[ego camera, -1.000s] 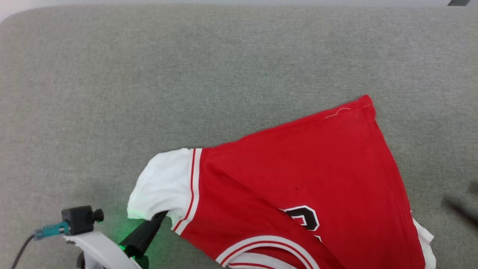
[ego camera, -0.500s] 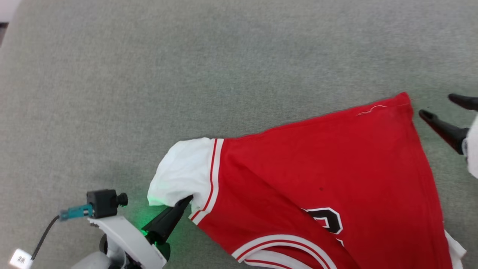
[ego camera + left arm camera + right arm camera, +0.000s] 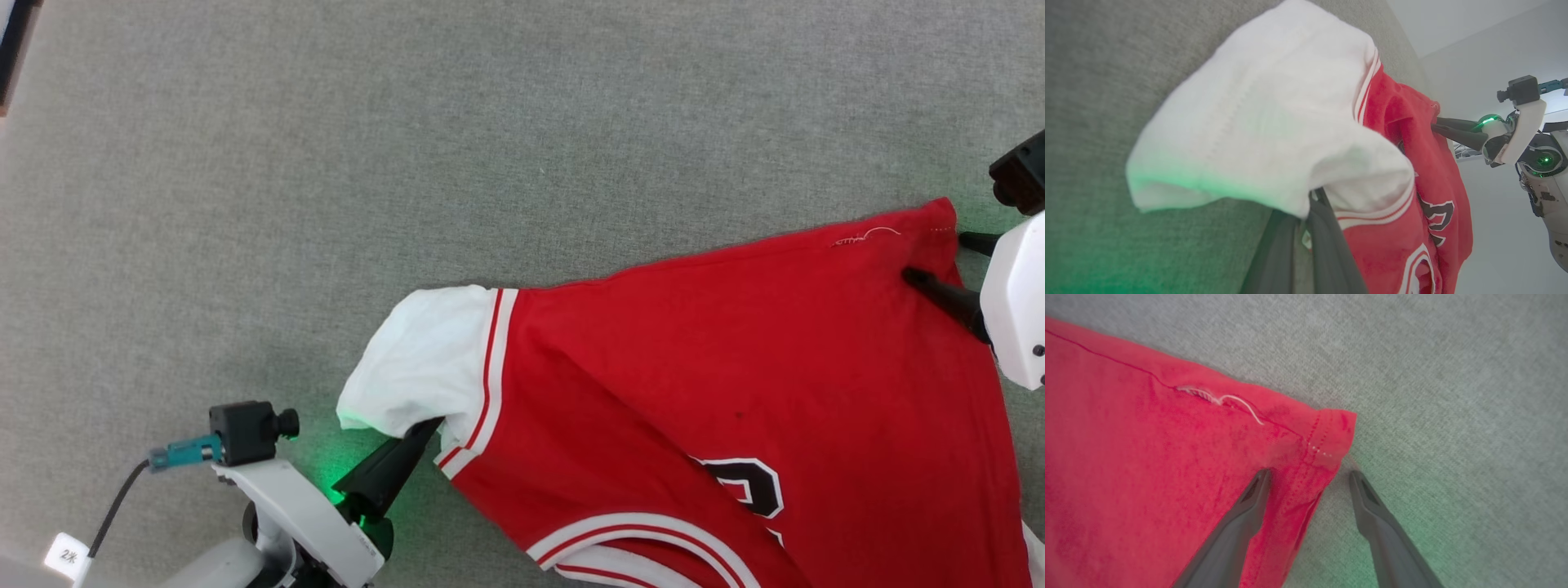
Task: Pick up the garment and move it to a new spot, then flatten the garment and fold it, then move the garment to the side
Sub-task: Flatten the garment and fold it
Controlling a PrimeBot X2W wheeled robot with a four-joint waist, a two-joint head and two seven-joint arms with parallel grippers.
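Garment (image 3: 735,367): red jersey, half-flattened; left jaws clamped on white sleeve (image 3: 416,367), right jaws spread wide astride hem corner (image 3: 1327,437) (folding, side-move pending).

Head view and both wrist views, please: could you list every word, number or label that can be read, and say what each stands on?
"2", then one character too small to read: on the white tag at the head view's lower left.
Black, white-outlined number on the red garment: only partly showing, not readable.
Left wrist view: the same black marking, crumpled, not readable.
Right wrist view: no text.
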